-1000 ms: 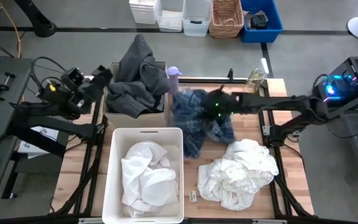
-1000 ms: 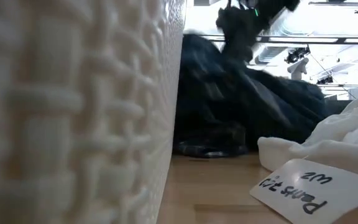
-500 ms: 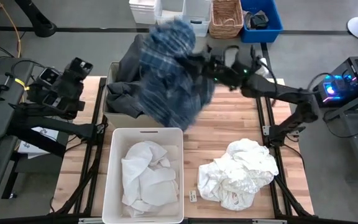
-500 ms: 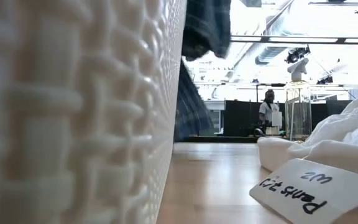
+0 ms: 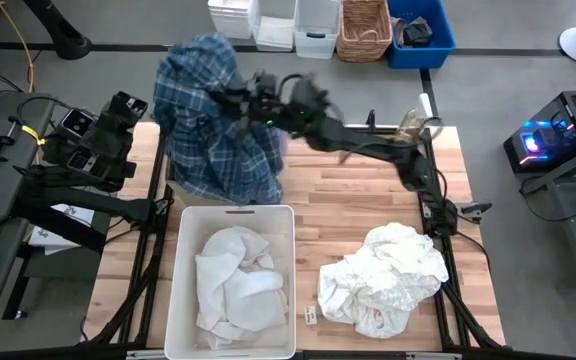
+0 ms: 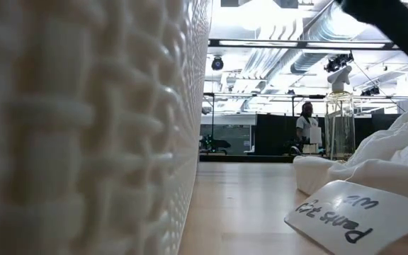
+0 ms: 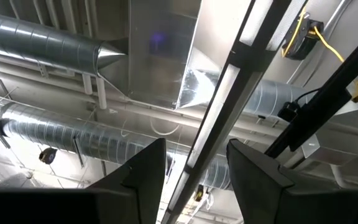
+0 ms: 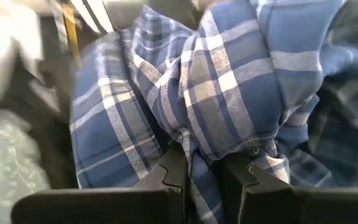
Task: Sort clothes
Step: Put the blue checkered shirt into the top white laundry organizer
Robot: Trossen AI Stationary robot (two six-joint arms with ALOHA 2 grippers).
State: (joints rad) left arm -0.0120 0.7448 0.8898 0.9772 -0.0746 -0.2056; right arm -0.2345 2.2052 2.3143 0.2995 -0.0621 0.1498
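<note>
Right wrist view shows the right gripper (image 8: 199, 171) pinched on a gathered fold of the blue-and-white plaid garment (image 8: 229, 81), the cloth bunched between the two dark fingers and spilling out past them on all sides. In the high view the right arm reaches far across the table, its gripper (image 5: 253, 100) at the far left part, with the plaid garment (image 5: 213, 125) hanging from it in a loose drape over the spot beyond the white bin (image 5: 180, 290). What lies under the drape cannot be seen.

The plaid cloth looks light and limp: it folds on itself, hangs in long creases and will swing with any quick move. A pinch on a thick gathered fold, as here, seems the safer hold, since a single thin edge could slip out.

Inside the white bin lies a crumpled white garment (image 5: 233, 280). A second heap of white clothes (image 5: 383, 275) sits on the wooden table (image 5: 358, 205), to the right of the bin and apart from it, with a small tag near its edge. In the low view the bin's woven wall fills the left side, and a person stands far off in the room behind.

The left gripper (image 7: 194, 165) waits off the table's left edge, tilted up towards the ceiling, its fingers set apart and holding nothing.
</note>
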